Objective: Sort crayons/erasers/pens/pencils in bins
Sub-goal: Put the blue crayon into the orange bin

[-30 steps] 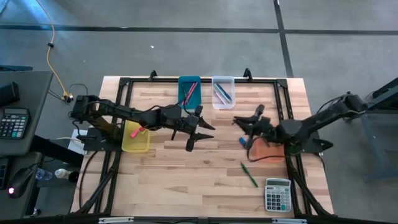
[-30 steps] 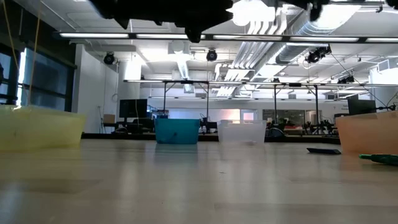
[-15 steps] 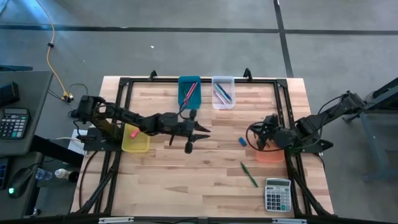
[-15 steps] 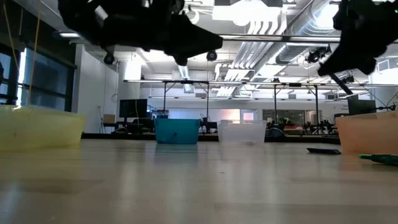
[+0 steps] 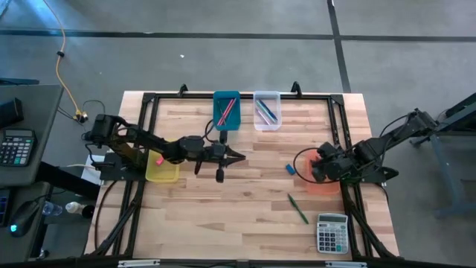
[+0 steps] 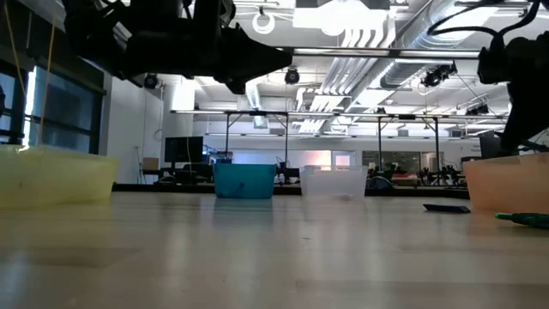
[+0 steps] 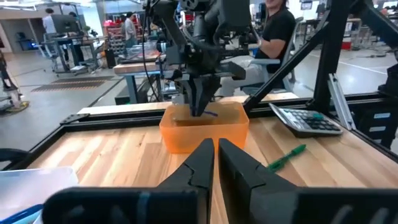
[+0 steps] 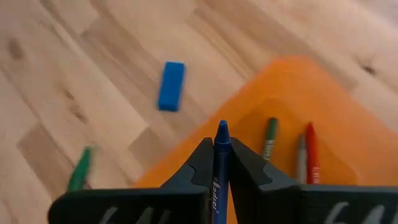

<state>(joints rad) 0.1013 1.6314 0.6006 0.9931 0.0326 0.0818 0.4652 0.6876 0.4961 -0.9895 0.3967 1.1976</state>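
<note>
My right gripper [image 8: 214, 163] pinches a blue crayon [image 8: 219, 168] over the orange bin [image 8: 323, 106]; I release only when centred. The left gripper [image 7: 216, 163] waits with fingers pressed together.

Hardly any writing can be made out. The blue crayon [image 8: 221, 163] carries pale lettering along its wrapper, too blurred to read, and the red stick [image 8: 311, 149] in the orange bin [image 8: 323, 93] shows small unreadable marks. The keys of the calculator [image 5: 332, 232] cannot be read either.

My wooden table [image 5: 245, 216] carries four bins [image 5: 163, 170], a blue eraser [image 5: 290, 169], a green pen [image 5: 298, 209], and a calculator [image 5: 332, 232] lower right.
</note>
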